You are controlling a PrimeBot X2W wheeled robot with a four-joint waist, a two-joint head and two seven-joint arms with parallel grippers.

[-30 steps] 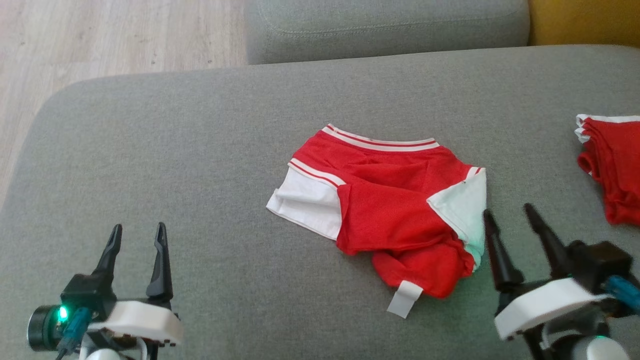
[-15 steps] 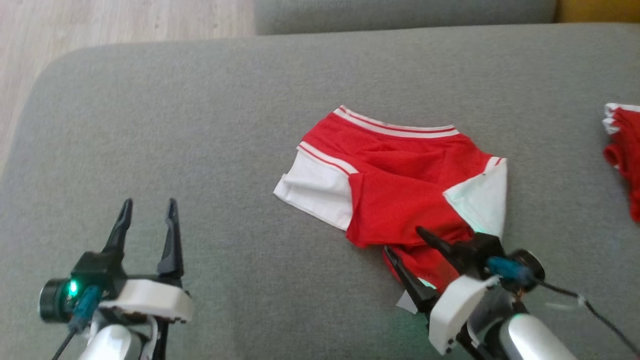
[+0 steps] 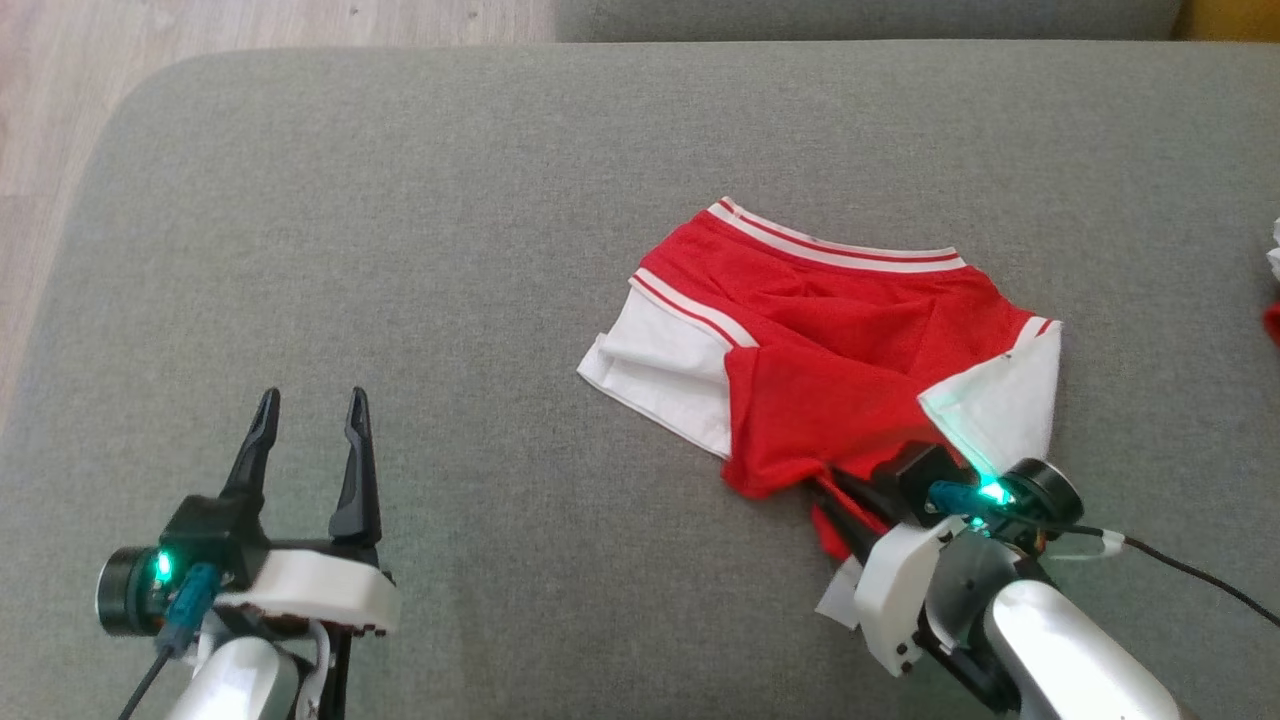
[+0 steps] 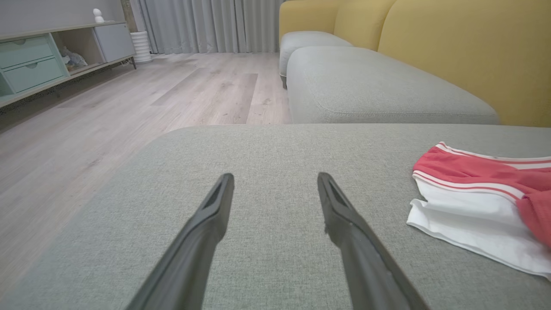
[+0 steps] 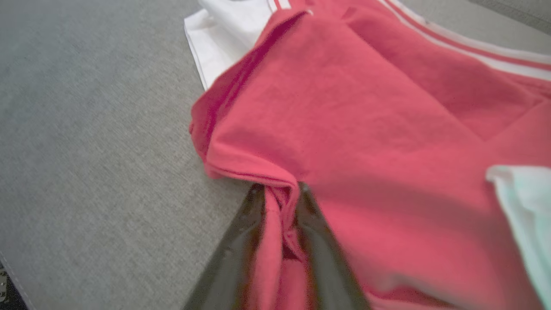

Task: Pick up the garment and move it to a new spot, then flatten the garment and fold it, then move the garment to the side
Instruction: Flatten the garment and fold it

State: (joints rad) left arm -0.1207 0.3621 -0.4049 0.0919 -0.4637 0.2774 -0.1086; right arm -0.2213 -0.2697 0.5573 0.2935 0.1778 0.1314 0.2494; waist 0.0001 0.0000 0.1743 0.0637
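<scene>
The garment is a red shirt with white sleeves and a striped collar, lying crumpled on the grey sofa cushion. My right gripper is at its near red edge. In the right wrist view the two dark fingers are drawing together on a bunched fold of the red garment, with my right gripper closing on it. My left gripper stands open above bare cushion, well left of the shirt. The left wrist view shows my left gripper spread wide and the garment at the right.
Another red-and-white cloth pokes in at the right edge. The cushion's rounded corner drops to wooden floor at the left. A second grey cushion and yellow backrest lie beyond. A low cabinet stands far off.
My right gripper swung in from the garment's right side to its near red edge and is closing on a fold. The head camera shifted; the left gripper stays open and still.
</scene>
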